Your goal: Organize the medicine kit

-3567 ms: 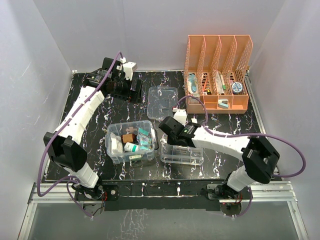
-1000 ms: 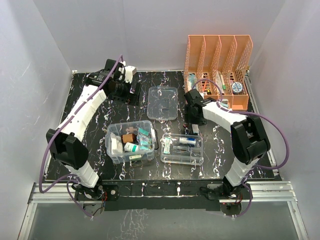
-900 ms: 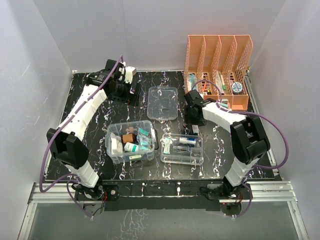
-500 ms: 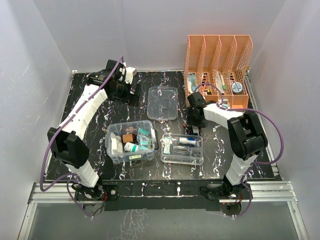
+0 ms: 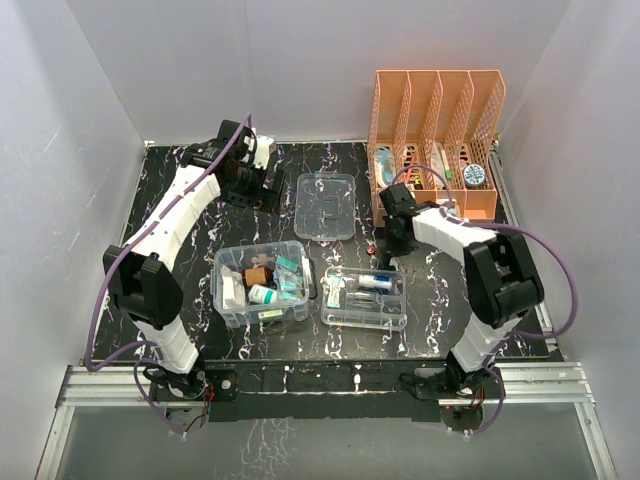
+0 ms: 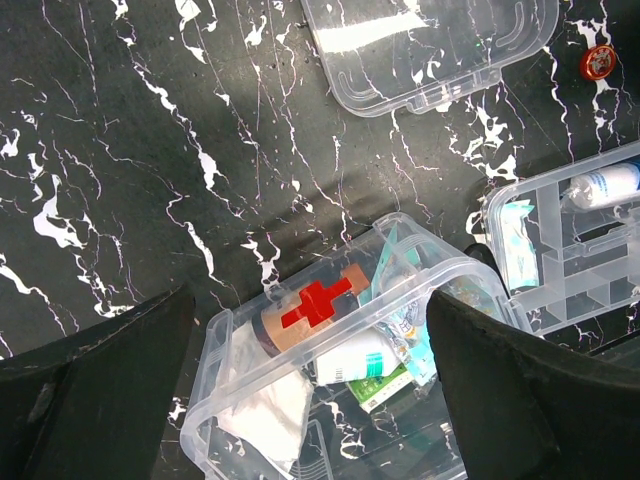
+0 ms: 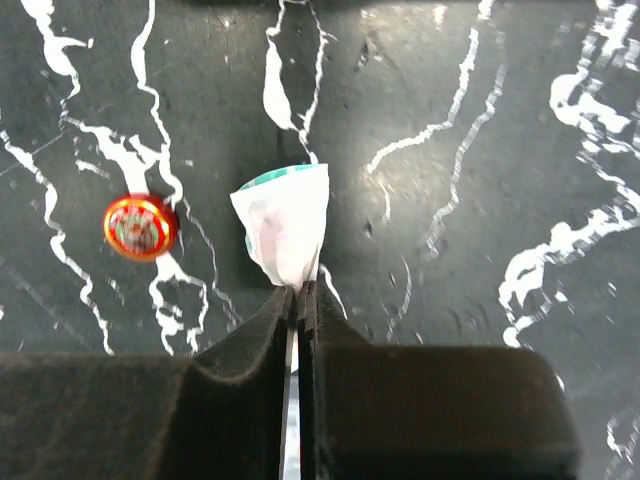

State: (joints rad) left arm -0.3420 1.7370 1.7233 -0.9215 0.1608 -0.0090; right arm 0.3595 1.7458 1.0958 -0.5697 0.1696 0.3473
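The deep clear box [image 5: 262, 284] stands front centre, holding a bottle with a red cross, a white bottle and packets; it also shows in the left wrist view [image 6: 340, 350]. The divided tray [image 5: 364, 298] lies right of it with a few items. The clear lid [image 5: 326, 205] lies behind them. My left gripper [image 5: 247, 180] is open and empty, held high at the back left. My right gripper [image 5: 390, 250] is behind the tray, shut on a small white packet with a teal edge [image 7: 285, 225], just above the table.
The orange perforated rack [image 5: 435, 145] stands at the back right with items in its slots. A small red round tin [image 7: 140, 227] lies on the black marbled table just left of the held packet; it also shows in the top view [image 5: 371, 246].
My right gripper left the tray and went back toward the rack, then settled behind the tray. The red tin now shows beside it. My left arm shifted slightly right.
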